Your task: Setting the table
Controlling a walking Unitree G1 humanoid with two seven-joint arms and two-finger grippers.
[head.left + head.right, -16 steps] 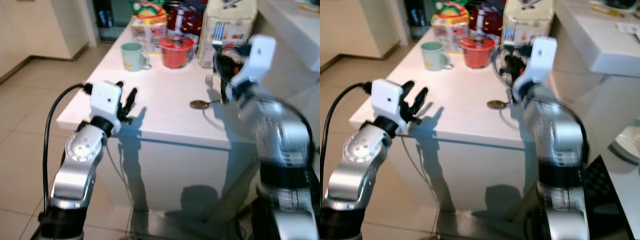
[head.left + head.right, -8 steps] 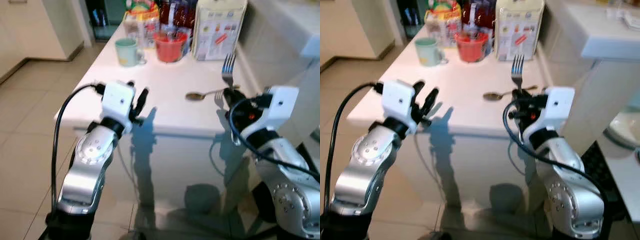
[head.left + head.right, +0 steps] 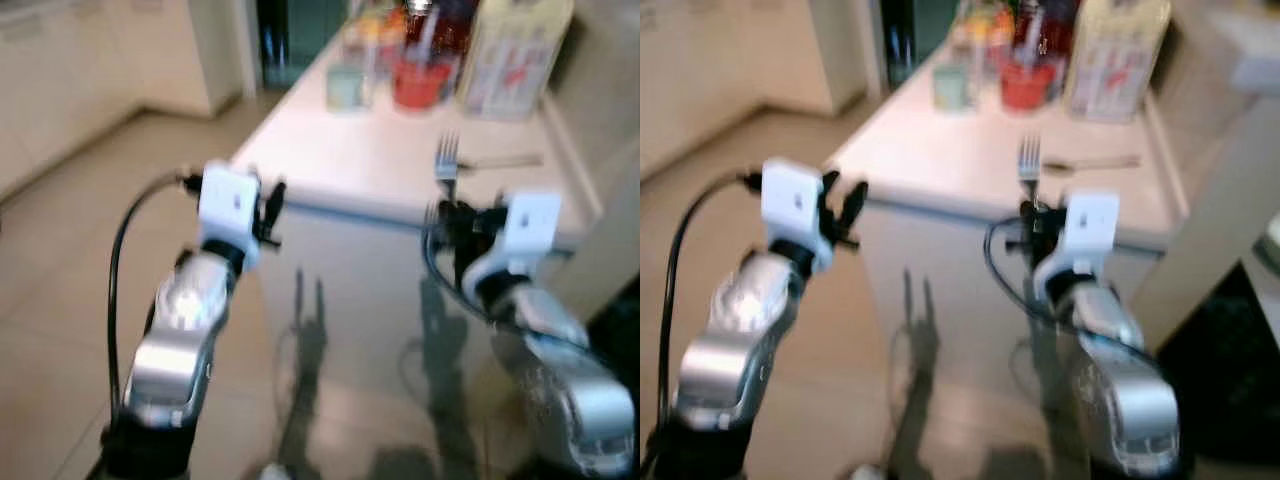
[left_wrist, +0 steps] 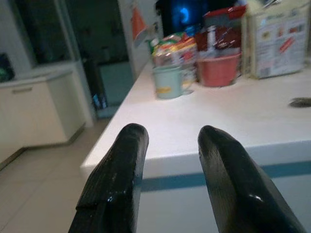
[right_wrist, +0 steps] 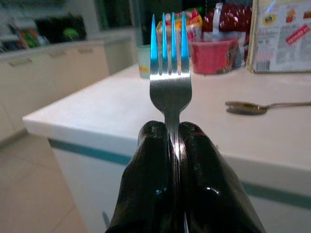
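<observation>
You are standing back from the white table (image 3: 380, 170), with its near edge running across in front of both arms. At its far end, around 12 o'clock, a tall carton (image 3: 515, 55), a red bowl (image 3: 418, 82) and a pale green mug (image 3: 345, 88) are crowding together. A spoon (image 5: 265, 106) is lying on the tabletop, roughly 3 o'clock from the fork.

Your right gripper (image 5: 174, 132) is pinching a fork (image 5: 170, 68) by the neck, tines pointing straight up, held off the near edge of the table at about 1 o'clock in the head views. Your left gripper (image 4: 167, 138) is hanging empty with its fingers spread wide apart, just short of the table's near left corner at 10 o'clock.

Risks, as judged:
- The head views are blurring, so you are likely misjudging where the table edge is; a low approach is risking the right arm knocking that edge.
- The fork is being held only by a narrow pinch on smooth metal; a jolt is liable to make it swivel or slide out.
- Setting it down near the spoon is risking nudging the spoon off its place.
</observation>
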